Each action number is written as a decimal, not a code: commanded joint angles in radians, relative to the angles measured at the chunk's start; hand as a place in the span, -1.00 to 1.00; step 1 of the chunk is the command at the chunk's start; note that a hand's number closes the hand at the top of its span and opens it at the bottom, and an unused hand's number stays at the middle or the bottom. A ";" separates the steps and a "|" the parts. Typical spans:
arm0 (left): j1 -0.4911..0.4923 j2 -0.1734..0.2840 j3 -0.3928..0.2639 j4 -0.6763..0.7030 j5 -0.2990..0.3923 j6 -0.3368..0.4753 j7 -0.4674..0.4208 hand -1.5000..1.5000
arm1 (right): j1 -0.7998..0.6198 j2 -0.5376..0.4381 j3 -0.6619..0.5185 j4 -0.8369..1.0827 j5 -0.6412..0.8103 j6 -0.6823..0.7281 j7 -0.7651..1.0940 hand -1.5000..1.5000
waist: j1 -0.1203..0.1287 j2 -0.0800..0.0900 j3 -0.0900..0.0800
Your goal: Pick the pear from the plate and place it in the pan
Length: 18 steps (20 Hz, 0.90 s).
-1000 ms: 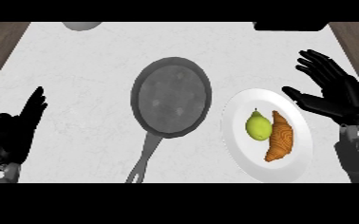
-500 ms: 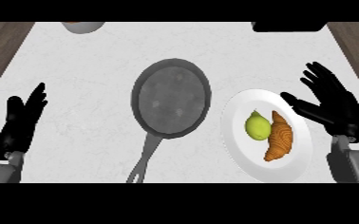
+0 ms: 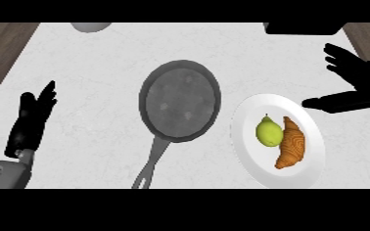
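The pear [image 3: 269, 131] sat on the plate [image 3: 254, 161], right up against a croissant [image 3: 292, 142]. The pan [image 3: 179, 101] was just left of the plate, nothing in it. Right hand [image 3: 350, 80] hung off the plate's upper right, fingers spread, probably not touching it. Left hand [image 3: 32, 120] rested at the left edge, fingers straight and together.

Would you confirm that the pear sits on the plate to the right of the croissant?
Not quite: the head view shows the pear on the plate to the left of the croissant, on the side nearer the pan.
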 commanded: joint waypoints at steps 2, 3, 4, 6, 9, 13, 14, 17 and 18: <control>-0.028 -0.013 -0.012 0.014 -0.015 -0.011 0.002 0.00 | -0.154 -0.100 0.124 0.086 0.031 0.221 0.174 -1.00 | 0.031 0.008 0.000; -0.010 0.017 0.017 0.001 0.006 -0.033 -0.004 0.00 | -0.166 -0.117 0.134 0.060 0.008 0.270 0.227 -1.00 | 0.024 0.001 0.000; -0.045 -0.004 -0.002 0.017 -0.018 -0.012 0.020 0.00 | -0.230 -0.085 0.162 0.083 0.016 0.275 0.279 -1.00 | 0.021 0.004 0.001; -0.067 -0.014 -0.007 0.016 -0.031 0.003 0.041 0.00 | -0.288 -0.087 0.195 0.103 0.009 0.361 0.322 -1.00 | 0.016 0.003 0.001; -0.005 -0.032 0.000 0.002 -0.032 0.003 -0.008 0.00 | -0.336 -0.050 0.234 0.211 0.033 0.453 0.320 -1.00 | 0.020 0.002 0.002; -0.023 0.013 0.037 0.000 -0.019 -0.049 0.026 0.00 | -0.385 0.076 0.307 0.225 0.078 0.464 0.415 -1.00 | 0.006 -0.003 0.003; -0.002 -0.028 0.036 0.029 -0.028 -0.034 -0.029 0.00 | -0.402 0.061 0.280 0.289 0.061 0.524 0.402 -1.00 | 0.002 -0.001 0.002; 0.038 -0.035 0.056 0.016 -0.050 -0.025 -0.038 0.00 | -0.374 0.086 0.260 0.201 0.037 0.555 0.477 -1.00 | -0.012 -0.005 0.002; -0.003 -0.039 0.052 -0.005 -0.050 -0.040 0.017 0.00 | -0.328 0.103 0.274 0.256 0.118 0.525 0.382 -1.00 | -0.012 -0.004 0.003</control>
